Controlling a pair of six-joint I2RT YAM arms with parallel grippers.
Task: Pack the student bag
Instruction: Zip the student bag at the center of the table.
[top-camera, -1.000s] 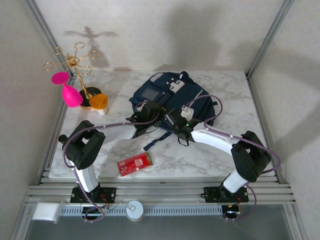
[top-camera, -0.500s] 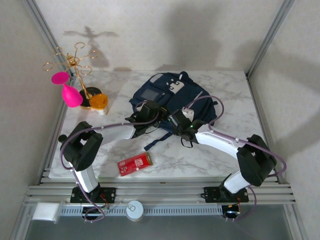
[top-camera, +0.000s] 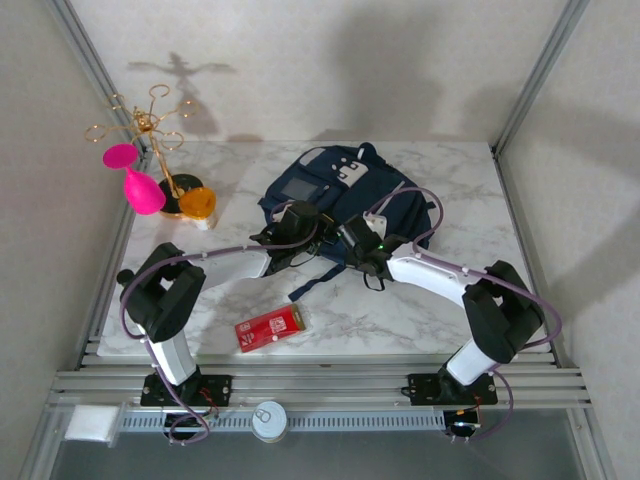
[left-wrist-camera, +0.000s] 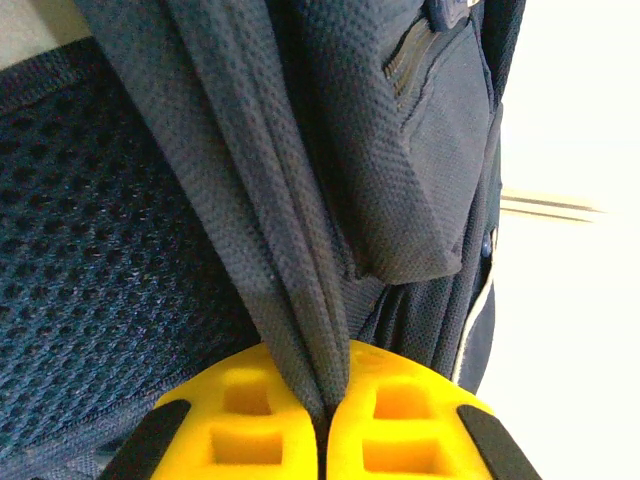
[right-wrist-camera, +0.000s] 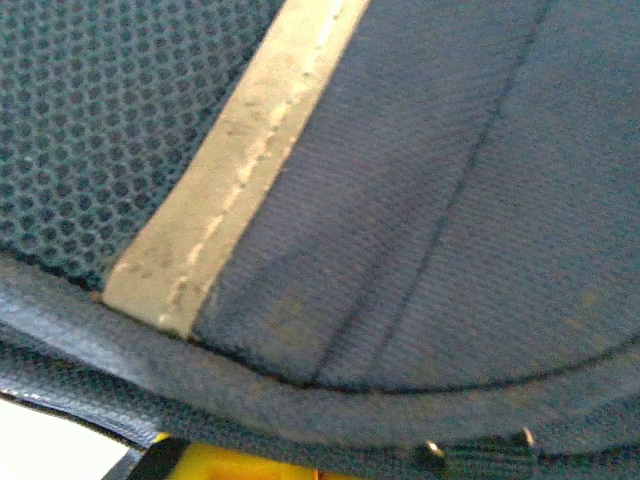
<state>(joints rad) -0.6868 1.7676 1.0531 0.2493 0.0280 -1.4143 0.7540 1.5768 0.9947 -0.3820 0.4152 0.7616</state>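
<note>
The student bag (top-camera: 345, 185), navy blue with grey-white front patches, lies at the back middle of the marble table (top-camera: 470, 300). At the bag's near left edge, my left gripper (top-camera: 291, 226) is shut on a fold of the dark fabric. The left wrist view has this fold (left-wrist-camera: 290, 270) running down between the yellow fingers (left-wrist-camera: 240, 425). My right gripper (top-camera: 352, 238) sits at the bag's near edge, just right of the left one. It is shut at the bag's piped rim (right-wrist-camera: 330, 410), which covers most of its yellow fingers (right-wrist-camera: 230, 465). A pale stripe (right-wrist-camera: 230, 170) crosses the fabric above.
A red flat box (top-camera: 268, 328) lies near the table's front edge. At the back left stand a gold wire rack (top-camera: 150, 130), a pink object (top-camera: 140, 185) and an orange one (top-camera: 197, 203). A loose dark strap (top-camera: 312, 282) trails from the bag. Metal frame posts flank the table.
The right gripper shifted slightly back and left onto the bag's near edge, and its jaws closed. The left gripper kept its hold and did not move.
</note>
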